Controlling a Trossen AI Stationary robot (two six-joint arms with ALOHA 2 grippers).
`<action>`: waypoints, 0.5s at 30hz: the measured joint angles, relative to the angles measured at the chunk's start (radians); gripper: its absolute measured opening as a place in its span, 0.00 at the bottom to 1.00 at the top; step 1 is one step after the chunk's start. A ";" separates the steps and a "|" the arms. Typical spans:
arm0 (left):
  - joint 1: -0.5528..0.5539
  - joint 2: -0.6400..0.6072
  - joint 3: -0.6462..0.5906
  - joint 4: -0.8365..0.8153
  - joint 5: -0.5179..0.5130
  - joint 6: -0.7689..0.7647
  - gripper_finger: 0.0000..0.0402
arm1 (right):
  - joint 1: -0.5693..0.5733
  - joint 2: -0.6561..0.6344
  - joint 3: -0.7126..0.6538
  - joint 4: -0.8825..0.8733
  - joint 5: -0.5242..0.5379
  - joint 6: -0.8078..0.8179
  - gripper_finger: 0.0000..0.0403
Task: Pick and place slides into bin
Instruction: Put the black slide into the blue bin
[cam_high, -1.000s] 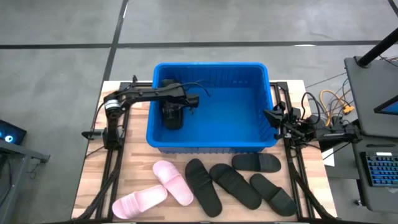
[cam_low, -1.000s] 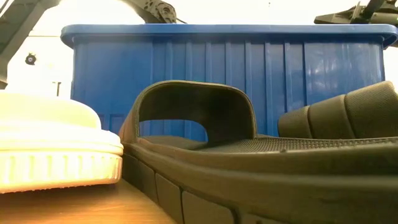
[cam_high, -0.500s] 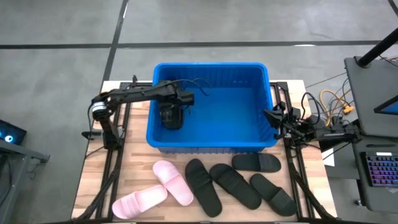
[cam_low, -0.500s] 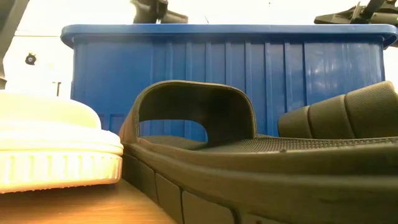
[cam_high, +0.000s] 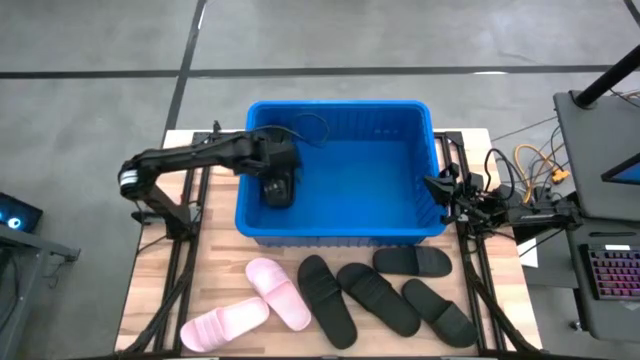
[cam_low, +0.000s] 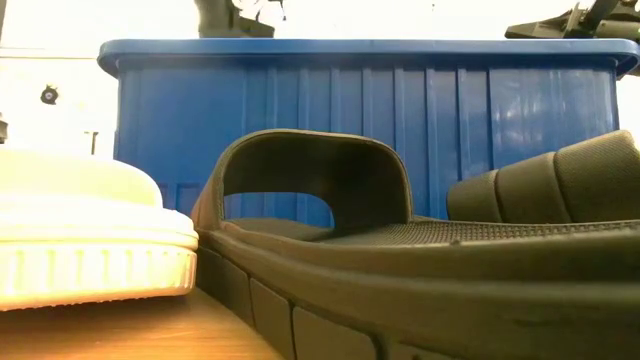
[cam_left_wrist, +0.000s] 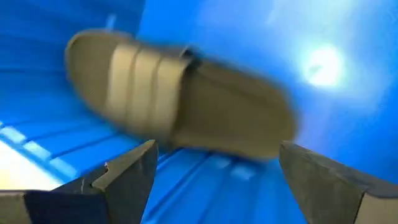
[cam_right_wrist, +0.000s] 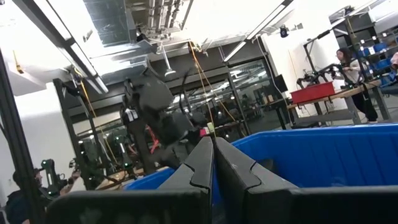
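The blue bin (cam_high: 380, 180) stands at the middle of the table's far half. One black slide (cam_left_wrist: 186, 93) lies on the bin's floor near its left wall. My left gripper (cam_left_wrist: 217, 149) hangs open above it inside the bin (cam_high: 277, 182), pointing steeply down and touching nothing. Two pale pink slides (cam_high: 280, 292) (cam_high: 225, 323) and several black slides (cam_high: 378, 297) lie sole-down on the table in front of the bin. My right gripper (cam_right_wrist: 214, 158) waits shut at the bin's right rim (cam_high: 440, 186).
The low view looks past a pink slide (cam_low: 90, 230) and a black slide's strap (cam_low: 310, 190) at the bin's ribbed near wall (cam_low: 360, 110). Metal frame rails run along both table sides (cam_high: 185, 260). A desk with cables stands off the right edge (cam_high: 590, 150).
My left gripper has risen above the black slide in the bin, tipping more steeply downward and staying open. The slide stays on the bin's floor.
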 joint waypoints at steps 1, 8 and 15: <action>-0.004 -0.014 0.000 0.036 0.035 -0.015 0.79 | 0.000 0.000 0.000 0.000 0.000 0.000 0.02; -0.021 -0.084 -0.002 0.392 0.292 -0.043 0.79 | 0.000 0.000 0.000 0.006 0.000 0.007 0.02; -0.025 -0.104 -0.005 0.791 0.480 -0.127 0.79 | 0.000 0.000 0.000 0.010 0.000 0.007 0.02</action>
